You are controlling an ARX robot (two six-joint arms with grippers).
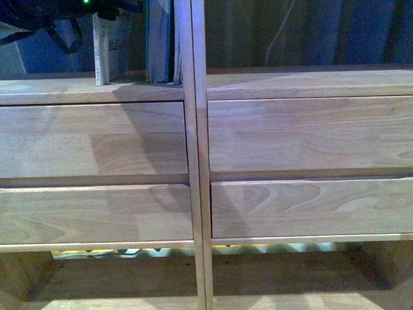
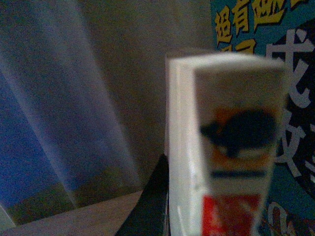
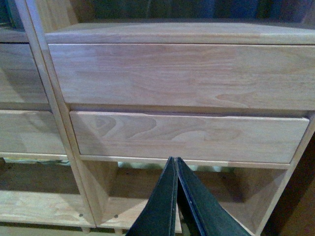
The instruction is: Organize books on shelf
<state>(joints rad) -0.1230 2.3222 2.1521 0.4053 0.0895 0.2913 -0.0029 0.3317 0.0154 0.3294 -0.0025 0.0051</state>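
The light-wood shelf (image 1: 193,161) fills the front view, with its central upright between four plank drawer fronts. In its upper left compartment the cream-white paperback (image 1: 103,55) stands upright, a little apart from the teal-green books (image 1: 161,39) that lean on the upright. My left gripper (image 1: 106,13) reaches in from above, shut on the paperback. In the left wrist view the paperback's red-marked spine (image 2: 231,147) is close and blurred, beside a teal cover (image 2: 290,73); one dark finger (image 2: 150,206) presses its side. My right gripper (image 3: 175,161) is shut and empty, in front of the lower right drawer front (image 3: 187,135).
A blue and grey backdrop (image 2: 59,98) hangs behind the shelf. A white cable (image 1: 277,39) hangs in the upper right compartment. Open low compartments (image 3: 162,191) lie under the drawers, with cables (image 1: 129,252) visible behind them.
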